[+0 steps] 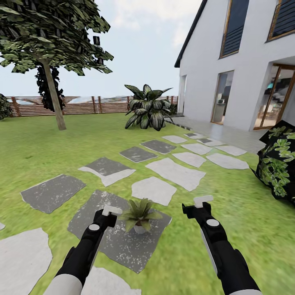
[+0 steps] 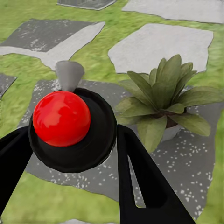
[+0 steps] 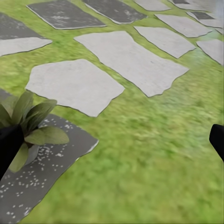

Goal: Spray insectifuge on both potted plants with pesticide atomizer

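Spraying step, first plant. One potted plant [image 1: 139, 214] stood on a dark stepping stone [image 1: 119, 246] near and between the arms. The left gripper [image 1: 107, 214] held its jaws closed against a round black body with a red ball and grey nozzle, judged to be the pesticide atomizer [image 2: 70, 126], aimed just left of the plant. The right gripper [image 1: 198, 205] was spread wide and empty. No specks were discernible on the leaves; the next move called for swinging the nozzle right onto the rosette.
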Controlling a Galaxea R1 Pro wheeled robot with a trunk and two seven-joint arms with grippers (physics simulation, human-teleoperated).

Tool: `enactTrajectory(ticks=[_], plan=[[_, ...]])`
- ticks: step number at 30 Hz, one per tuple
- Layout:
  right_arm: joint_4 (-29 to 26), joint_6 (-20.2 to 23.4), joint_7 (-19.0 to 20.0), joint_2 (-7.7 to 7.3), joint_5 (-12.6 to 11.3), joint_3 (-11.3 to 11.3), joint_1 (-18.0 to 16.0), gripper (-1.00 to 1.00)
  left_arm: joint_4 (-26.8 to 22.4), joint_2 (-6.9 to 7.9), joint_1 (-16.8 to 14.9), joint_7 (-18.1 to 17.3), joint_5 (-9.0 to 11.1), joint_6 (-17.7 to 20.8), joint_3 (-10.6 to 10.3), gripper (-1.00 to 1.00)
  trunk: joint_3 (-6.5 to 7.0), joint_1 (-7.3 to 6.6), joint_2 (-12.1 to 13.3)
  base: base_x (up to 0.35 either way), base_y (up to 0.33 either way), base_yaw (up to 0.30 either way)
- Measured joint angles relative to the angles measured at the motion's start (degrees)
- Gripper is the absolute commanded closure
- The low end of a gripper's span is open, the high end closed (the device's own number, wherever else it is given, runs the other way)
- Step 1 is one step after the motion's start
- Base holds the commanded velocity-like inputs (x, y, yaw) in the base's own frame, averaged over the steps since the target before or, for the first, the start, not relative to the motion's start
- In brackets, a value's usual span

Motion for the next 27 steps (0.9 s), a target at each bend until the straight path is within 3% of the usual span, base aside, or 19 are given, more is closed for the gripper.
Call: enactTrajectory(ticks=[27], plan=[[-0.01, -0.03, 0.0, -0.02, 0.0, -0.01, 0.0, -1.0, 0.0, 0.0, 0.0, -0.02, -0.02, 0.0, 0.0, 1.0, 4.85, -5.93, 10.83, 0.0, 0.0, 0.0]])
